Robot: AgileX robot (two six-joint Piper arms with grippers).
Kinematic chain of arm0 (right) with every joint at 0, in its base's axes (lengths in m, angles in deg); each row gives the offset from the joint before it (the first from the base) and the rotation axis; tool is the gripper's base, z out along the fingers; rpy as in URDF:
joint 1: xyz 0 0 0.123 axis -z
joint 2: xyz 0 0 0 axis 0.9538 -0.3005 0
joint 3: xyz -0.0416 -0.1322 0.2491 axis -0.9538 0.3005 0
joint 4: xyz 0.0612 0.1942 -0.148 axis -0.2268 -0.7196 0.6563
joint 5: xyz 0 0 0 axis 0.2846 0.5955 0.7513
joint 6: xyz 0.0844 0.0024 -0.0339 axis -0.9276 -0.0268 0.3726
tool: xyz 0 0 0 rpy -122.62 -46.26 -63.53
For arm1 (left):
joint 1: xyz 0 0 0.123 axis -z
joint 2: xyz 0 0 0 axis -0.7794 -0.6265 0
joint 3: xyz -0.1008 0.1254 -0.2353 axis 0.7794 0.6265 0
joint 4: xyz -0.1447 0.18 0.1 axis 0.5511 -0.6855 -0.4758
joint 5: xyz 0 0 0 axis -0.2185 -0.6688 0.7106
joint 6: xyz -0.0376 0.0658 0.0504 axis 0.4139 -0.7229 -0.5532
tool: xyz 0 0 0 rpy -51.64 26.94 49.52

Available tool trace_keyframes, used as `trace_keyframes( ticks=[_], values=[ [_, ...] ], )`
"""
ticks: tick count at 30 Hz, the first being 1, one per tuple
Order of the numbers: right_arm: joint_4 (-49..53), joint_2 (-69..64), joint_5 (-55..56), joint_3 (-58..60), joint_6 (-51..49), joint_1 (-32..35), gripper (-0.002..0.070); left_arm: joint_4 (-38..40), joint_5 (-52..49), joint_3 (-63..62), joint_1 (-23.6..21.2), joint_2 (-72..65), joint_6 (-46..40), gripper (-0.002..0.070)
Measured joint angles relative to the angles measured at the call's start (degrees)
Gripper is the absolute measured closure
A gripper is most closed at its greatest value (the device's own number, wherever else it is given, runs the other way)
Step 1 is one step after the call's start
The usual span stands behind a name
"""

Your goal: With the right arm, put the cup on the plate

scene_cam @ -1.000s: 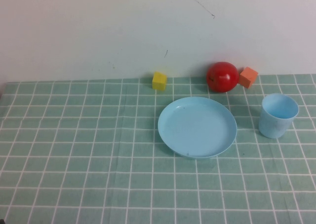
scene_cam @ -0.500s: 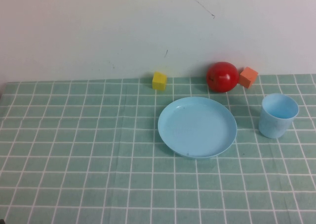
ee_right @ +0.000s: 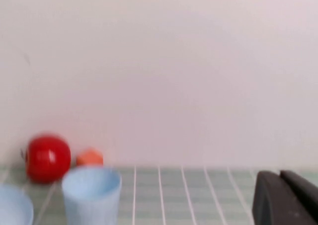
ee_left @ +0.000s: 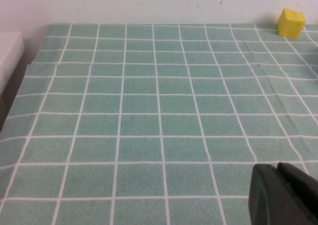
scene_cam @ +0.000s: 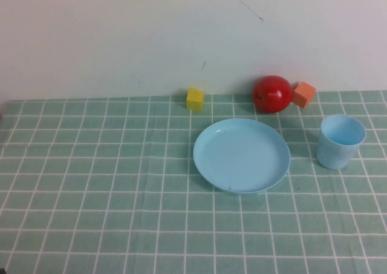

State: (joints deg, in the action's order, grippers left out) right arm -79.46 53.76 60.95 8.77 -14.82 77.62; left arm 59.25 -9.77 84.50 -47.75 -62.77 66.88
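One cup (scene_cam: 341, 141), one plate (scene_cam: 242, 155), one apple (scene_cam: 272, 94), two cubes (scene_cam: 195, 98).

From the raised camera we are looking down at the checked tablecloth (scene_cam: 91, 183), facing the white wall (scene_cam: 121, 38). The left wrist camera is sitting low, looking across the cloth toward the yellow cube (ee_left: 290, 22), shared with the high view. The right wrist camera is looking nearly level at the wall, seemingly close to the cup (ee_right: 91, 195), sharing the red apple (ee_right: 47, 158).

Cup (scene_cam: 341, 141) light blue; plate (scene_cam: 242, 155) light blue; apple (scene_cam: 272, 94) red; tablecloth (scene_cam: 91, 183) green, white grid.
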Motion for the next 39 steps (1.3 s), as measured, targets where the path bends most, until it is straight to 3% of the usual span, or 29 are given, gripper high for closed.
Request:
trace_keyframes(
  ticks=[8, 17, 21, 31, 39],
  values=[
    [0.1, 0.0, 24.4, 0.0, 0.5, 0.0, 0.0679, 0.0, -0.1, 0.0, 0.0, 0.0, 0.0, 0.0678],
    [0.4, 0.0, 29.7, 0.0, -0.4, 0.0, 0.0679, 0.0, -0.1, 0.0, 0.0, 0.0, 0.0, 0.0678],
    [2.8, 0.0, 22.9, -5.1, -3.1, 0.0, 0.0679, 0.0, -0.1, 0.0, 0.0, 0.0, 0.0, 0.0678],
    [5.9, -6.5, -3.6, -31.3, -7.6, 0.0, 0.0679, 0.0, -0.1, 0.0, 0.0, 0.0, 0.0, 0.0678],
    [2.3, -27.0, -19.9, -44.7, 6.2, 0.0, 0.0679, 0.0, -0.1, 0.0, 0.0, 0.0, 0.0, 0.0678]
  ],
)
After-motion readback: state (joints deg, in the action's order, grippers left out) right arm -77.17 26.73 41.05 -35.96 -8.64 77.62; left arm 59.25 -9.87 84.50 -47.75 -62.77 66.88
